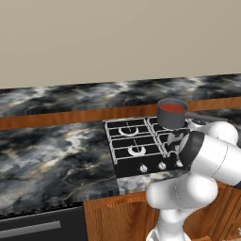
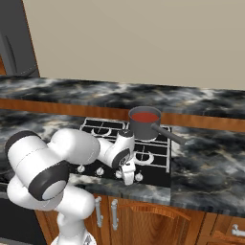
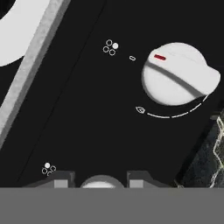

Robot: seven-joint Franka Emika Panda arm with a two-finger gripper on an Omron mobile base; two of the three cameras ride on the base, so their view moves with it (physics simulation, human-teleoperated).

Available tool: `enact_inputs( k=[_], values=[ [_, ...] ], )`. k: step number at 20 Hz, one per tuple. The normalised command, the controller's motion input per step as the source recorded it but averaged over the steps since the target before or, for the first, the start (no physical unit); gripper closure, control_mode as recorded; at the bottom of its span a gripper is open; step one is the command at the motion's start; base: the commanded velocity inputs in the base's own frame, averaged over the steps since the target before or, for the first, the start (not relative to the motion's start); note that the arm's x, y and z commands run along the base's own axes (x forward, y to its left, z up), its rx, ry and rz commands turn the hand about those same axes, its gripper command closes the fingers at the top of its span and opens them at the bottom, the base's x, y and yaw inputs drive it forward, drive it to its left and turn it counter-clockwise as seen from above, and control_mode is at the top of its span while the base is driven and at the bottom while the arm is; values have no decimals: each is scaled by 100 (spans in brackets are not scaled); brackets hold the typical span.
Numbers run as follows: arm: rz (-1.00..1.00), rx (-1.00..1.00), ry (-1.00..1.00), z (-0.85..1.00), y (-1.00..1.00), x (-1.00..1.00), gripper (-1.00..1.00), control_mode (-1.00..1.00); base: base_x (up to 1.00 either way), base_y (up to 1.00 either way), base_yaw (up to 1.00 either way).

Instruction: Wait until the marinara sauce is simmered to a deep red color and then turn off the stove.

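Note:
The stove point(image 2: 107, 130) is a black cooktop with pale grates, set into the marble counter. On its back right burner stands the dark grey saucepan point(image 2: 143, 127), its long handle point(image 2: 171, 136) pointing right. Inside the rim the marinara sauce point(image 2: 144, 116) lies flat and red; the same sauce point(image 1: 173, 108) looks red from the left too. My gripper point(image 2: 128, 180) points down at the stove's front knob row. In the hand view my gripper point(image 3: 101, 180) is open, with a silver knob point(image 3: 102, 183) between its fingertips point(image 3: 62, 179). A second knob point(image 3: 177, 74) with a red mark lies upper right.
Dark marble counter point(image 1: 52, 155) runs left and right of the stove, with a raised marble ledge point(image 2: 72, 93) behind it. Wooden cabinet fronts with handles point(image 2: 114, 210) sit below. My arm's elbow point(image 1: 212, 155) covers the stove's right front corner in the left base view.

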Motion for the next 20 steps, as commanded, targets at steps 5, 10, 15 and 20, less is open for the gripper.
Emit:
enact_inputs(
  k=[5, 10, 15, 20],
  values=[
    [-50, 2, 0, -24, 0, -20, 100, -100, 0, 0, 0],
    [-50, 0, 0, -26, 21, -13, 100, -100, 0, 0, 0],
    [-44, 0, -1, -12, 71, -21, 100, -100, 0, 0, 0],
    [-9, 0, 3, -5, 14, 4, 100, -100, 0, 0, 0]
  ],
)
